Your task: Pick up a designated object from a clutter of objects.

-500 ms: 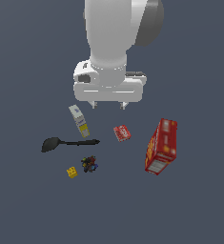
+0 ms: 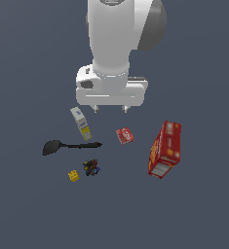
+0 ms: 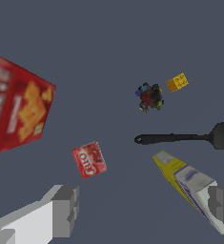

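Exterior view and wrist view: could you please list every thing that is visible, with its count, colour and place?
small red box: one, red with white lettering, lying flat near the middle
tall carton: one, red and yellow, at the exterior view's right
narrow box: one, white and yellow, left of the small red box
spoon: one, black, below the narrow box
lump: one, dark multicoloured, below the spoon
block: one, yellow, beside the lump
gripper: one, white with grey fingers, open, above the objects, holding nothing
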